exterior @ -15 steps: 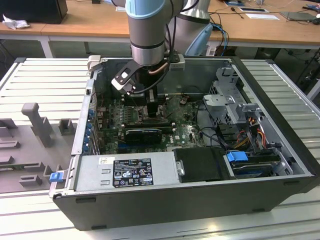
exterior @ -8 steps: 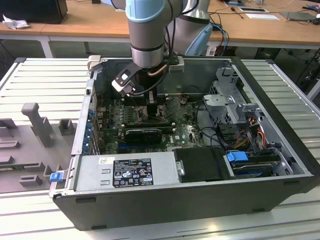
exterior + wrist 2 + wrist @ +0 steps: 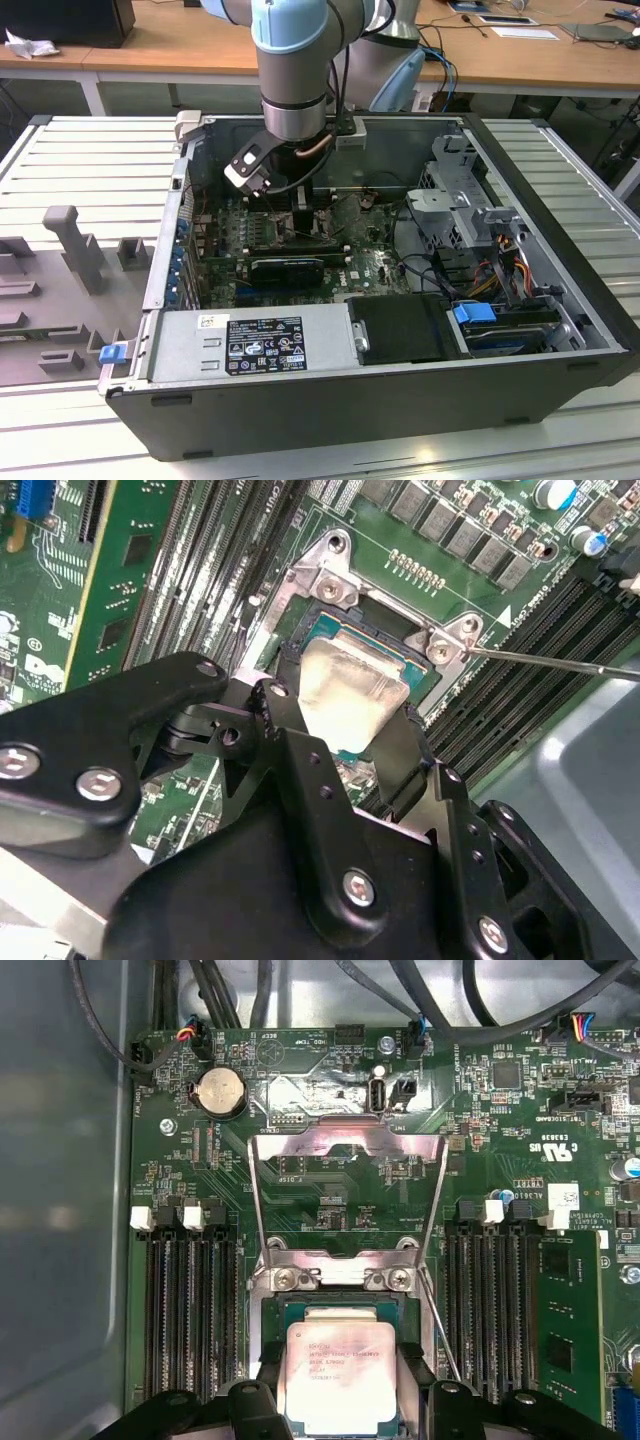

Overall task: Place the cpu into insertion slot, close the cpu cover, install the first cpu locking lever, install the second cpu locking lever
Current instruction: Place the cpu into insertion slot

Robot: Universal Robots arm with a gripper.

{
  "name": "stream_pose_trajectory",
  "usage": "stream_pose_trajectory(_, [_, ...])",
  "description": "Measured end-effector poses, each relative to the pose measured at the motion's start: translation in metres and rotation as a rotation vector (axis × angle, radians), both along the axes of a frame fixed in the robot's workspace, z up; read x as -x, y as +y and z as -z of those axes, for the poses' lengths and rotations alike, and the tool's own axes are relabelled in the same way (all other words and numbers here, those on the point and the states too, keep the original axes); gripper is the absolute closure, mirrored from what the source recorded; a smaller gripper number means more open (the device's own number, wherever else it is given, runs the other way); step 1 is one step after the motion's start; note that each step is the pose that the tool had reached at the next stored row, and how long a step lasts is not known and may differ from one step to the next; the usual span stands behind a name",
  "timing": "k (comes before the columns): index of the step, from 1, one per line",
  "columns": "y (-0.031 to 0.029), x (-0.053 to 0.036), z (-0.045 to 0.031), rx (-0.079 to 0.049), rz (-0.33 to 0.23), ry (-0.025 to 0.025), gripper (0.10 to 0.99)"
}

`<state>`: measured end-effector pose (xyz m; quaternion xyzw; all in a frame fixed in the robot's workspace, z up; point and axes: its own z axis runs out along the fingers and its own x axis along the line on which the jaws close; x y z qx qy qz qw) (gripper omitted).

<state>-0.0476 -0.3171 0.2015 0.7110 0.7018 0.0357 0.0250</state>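
First wrist view: the cpu is found pinched by two opposite edges between the fingers, with its metal face up and flat. It is held directly over the insertion slot, its edges squared to the slot's frame. Being square, it presents no long axis. Whether it is seated cannot be told. The cpu cover is seen swung open on the far side of the slot from the fingers, well apart from the chip. Placement is judged in progress.

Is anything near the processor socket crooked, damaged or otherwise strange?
Nothing stands out. The chip lies square over the socket, held by the gripper, and the cover stands open with no visible bend.
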Motion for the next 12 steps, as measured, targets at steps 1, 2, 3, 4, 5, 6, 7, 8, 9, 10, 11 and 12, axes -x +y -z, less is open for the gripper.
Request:
stream_pose_trajectory(1, [0.0,0.0,0.0001,0.0,0.0,-0.0001,0.557])
stream_pose_trajectory(2, [0.0,0.0,0.0001,0.0,0.0,-0.0002,0.557])
stream_pose_trajectory(3, [0.0,0.0,0.0001,0.0,0.0,-0.0002,0.557])
stream_pose_trajectory(4, [0.0,0.0,0.0001,0.0,0.0,-0.0001,0.557])
stream_pose_trajectory(5, [0.0,0.0,0.0002,0.0,0.0,-0.0002,0.545])
stream_pose_trajectory(6, [0.0,0.0,0.0002,0.0,0.0,-0.0002,0.545])
stream_pose_trajectory(7, [0.0,0.0,0.0002,0.0,0.0,-0.0002,0.482])
stream_pose_trajectory(8, [0.0,-0.0001,0.0002,0.0,0.0,-0.0002,0.482])
stream_pose_trajectory(9, [0.0001,-0.0001,0.0002,0.0,0.0,-0.0002,0.482])
stream_pose_trajectory(10, [0.0001,-0.0001,0.0,-0.001,0.0,-0.0002,0.482])
stream_pose_trajectory(11, [0.0001,-0.0001,-0.002,-0.001,0.0,-0.0002,0.482])
stream_pose_trajectory(12, [0.0,-0.0001,-0.0034,0.0,0.0,-0.0002,0.482])
